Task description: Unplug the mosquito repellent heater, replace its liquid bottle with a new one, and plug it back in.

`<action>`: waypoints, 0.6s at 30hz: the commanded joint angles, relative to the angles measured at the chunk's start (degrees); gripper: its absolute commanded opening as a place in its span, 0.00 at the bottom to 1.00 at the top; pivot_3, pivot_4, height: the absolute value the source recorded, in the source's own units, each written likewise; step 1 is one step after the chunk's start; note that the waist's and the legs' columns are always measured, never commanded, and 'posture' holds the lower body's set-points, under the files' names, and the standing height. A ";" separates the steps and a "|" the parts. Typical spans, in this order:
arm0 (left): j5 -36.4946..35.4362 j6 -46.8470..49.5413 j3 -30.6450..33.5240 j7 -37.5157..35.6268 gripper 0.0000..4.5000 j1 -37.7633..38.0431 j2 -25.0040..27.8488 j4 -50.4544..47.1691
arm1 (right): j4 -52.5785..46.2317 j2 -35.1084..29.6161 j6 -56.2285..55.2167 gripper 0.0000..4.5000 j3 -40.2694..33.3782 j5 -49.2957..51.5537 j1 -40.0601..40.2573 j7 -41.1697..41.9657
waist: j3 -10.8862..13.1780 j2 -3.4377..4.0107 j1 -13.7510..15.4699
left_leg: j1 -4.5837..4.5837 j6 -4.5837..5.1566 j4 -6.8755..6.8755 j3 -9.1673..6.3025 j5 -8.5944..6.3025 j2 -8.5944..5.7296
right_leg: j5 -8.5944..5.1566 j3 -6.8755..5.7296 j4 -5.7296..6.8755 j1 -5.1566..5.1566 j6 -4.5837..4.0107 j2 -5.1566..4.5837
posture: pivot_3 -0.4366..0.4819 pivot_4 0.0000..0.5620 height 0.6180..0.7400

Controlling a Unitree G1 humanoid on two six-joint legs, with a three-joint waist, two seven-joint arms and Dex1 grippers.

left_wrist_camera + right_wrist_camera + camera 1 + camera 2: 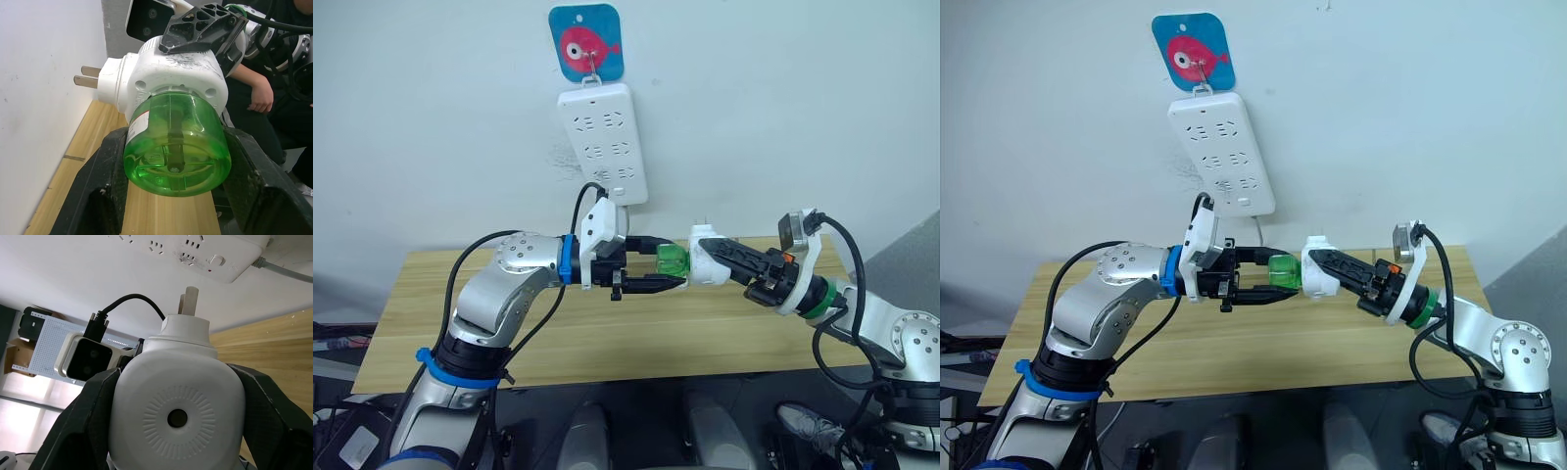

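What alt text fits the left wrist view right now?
The left pincer grips a green liquid bottle still seated in the white mosquito repellent heater, whose prongs are bare. The right pincer's black finger clamps the heater above a wooden table.

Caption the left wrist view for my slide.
Left gripper clasps the green liquid bottle while the right gripper holds the unplugged white heater.

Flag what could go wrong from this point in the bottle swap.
The left gripper and right gripper hold the heater and its green bottle in mid-air above the table; once they part, the bottle could slip and fall. The bare prongs point toward the wall and might scrape it.
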 commanded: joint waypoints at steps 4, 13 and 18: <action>1.38 -5.91 0.17 -3.78 0.51 1.10 1.41 1.30 | -1.39 -7.15 0.32 1.00 -2.80 0.81 1.69 0.47 | 0.00 0.00 0.00 | 0.00 0.00 0.00 0.01 0.00 0.00 | 0.00 0.00 -0.01 0.00 0.00 0.00 | 0.31 0.35 0.88; 0.22 -7.72 0.32 -7.11 0.51 4.06 1.47 2.29 | -1.41 -21.51 0.12 0.87 -9.15 -16.58 2.76 17.52 | 0.05 0.07 -0.03 | 0.01 0.00 0.01 0.06 0.00 -0.01 | 0.00 0.04 -0.05 0.00 0.01 0.00 | 0.29 0.37 0.88; 0.82 -8.98 -0.48 -9.41 0.51 3.71 1.09 2.81 | -1.26 -22.75 2.58 0.47 -5.26 -13.57 -8.33 21.43 | 0.07 0.09 -0.95 | 0.08 0.00 0.00 0.04 0.00 0.07 | 0.00 0.03 -0.03 0.03 0.00 0.09 | 0.27 0.37 0.88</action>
